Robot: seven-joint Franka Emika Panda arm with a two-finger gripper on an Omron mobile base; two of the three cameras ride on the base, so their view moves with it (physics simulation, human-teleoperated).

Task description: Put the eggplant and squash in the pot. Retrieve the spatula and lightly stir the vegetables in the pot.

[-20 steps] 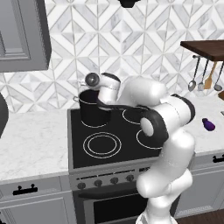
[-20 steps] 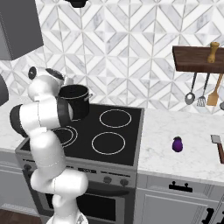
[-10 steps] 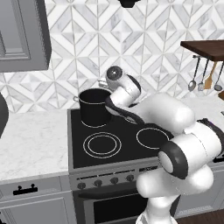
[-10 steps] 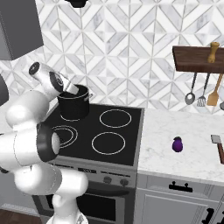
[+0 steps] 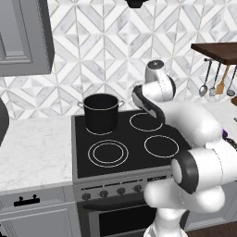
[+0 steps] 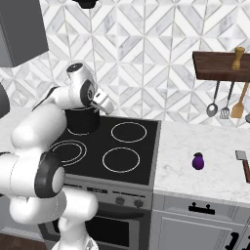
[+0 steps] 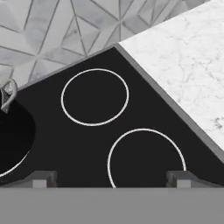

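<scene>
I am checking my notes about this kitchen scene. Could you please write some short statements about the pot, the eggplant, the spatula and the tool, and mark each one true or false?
1. The pot stands on the back left burner of the stove. True.
2. The eggplant is inside the pot. False: it lies on the marble counter to the right of the stove.
3. The tool is shut on the spatula. False: its fingertips stand wide apart in the hand view, with nothing between them.
4. The spatula lies on the counter, to the right of the eggplant. True.
5. Utensils hang under a wooden shelf on the wall. True.
</scene>
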